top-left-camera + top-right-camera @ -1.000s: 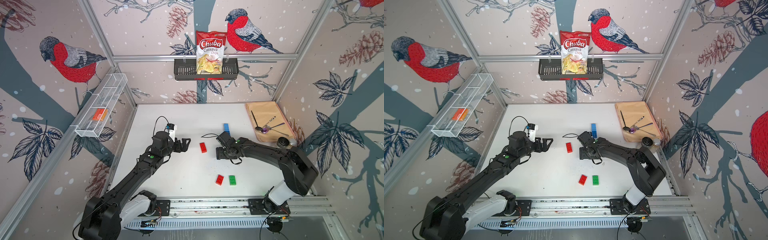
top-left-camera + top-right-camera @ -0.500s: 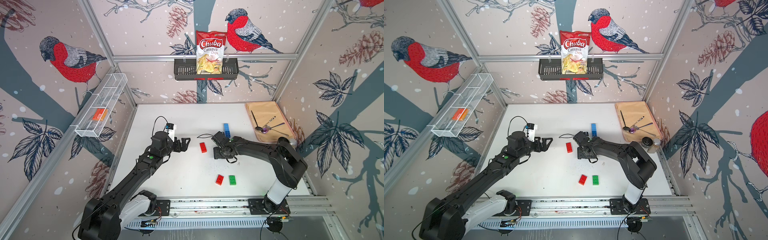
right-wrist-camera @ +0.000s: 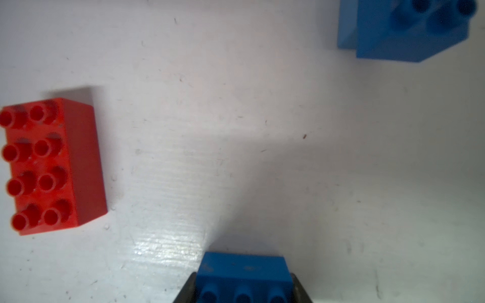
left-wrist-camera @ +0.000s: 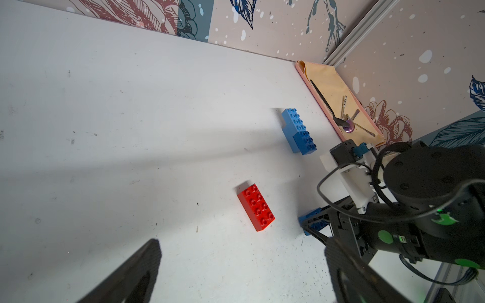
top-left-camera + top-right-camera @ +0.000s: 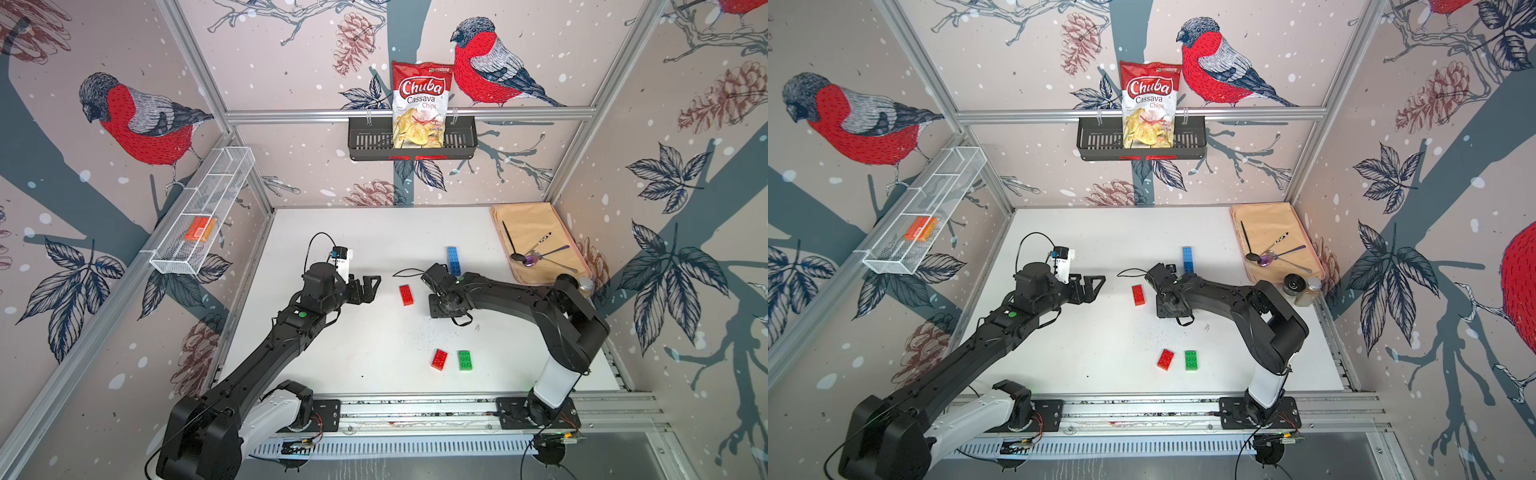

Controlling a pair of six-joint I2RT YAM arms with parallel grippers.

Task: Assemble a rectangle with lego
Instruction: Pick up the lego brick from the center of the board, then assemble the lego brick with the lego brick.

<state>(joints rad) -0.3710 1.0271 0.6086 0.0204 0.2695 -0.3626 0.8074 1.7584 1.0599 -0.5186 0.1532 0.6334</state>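
Observation:
A blue lego brick point(image 3: 244, 267) sits between my right gripper's point(image 3: 244, 288) jaws, which press on both of its sides. From the left wrist view, this blue brick point(image 4: 313, 223) rests on the white table under the right gripper point(image 5: 438, 307). A red brick point(image 5: 406, 295) lies just left of it. A joined pair of blue bricks point(image 5: 453, 261) stands behind. Another red brick point(image 5: 439, 359) and a green brick point(image 5: 464, 360) lie side by side near the front. My left gripper point(image 5: 372, 289) hovers open left of the red brick point(image 4: 256, 207), holding nothing.
A tan tray point(image 5: 536, 224) with spoons lies at the back right, with two small jars point(image 5: 586, 284) beside it. A wire basket point(image 5: 199, 216) on the left wall holds an orange piece. A chips bag point(image 5: 419, 104) hangs on the back wall.
My right gripper's jaws have closed in onto the blue brick, and the right arm has shifted a little to the left. The left arm has not moved.

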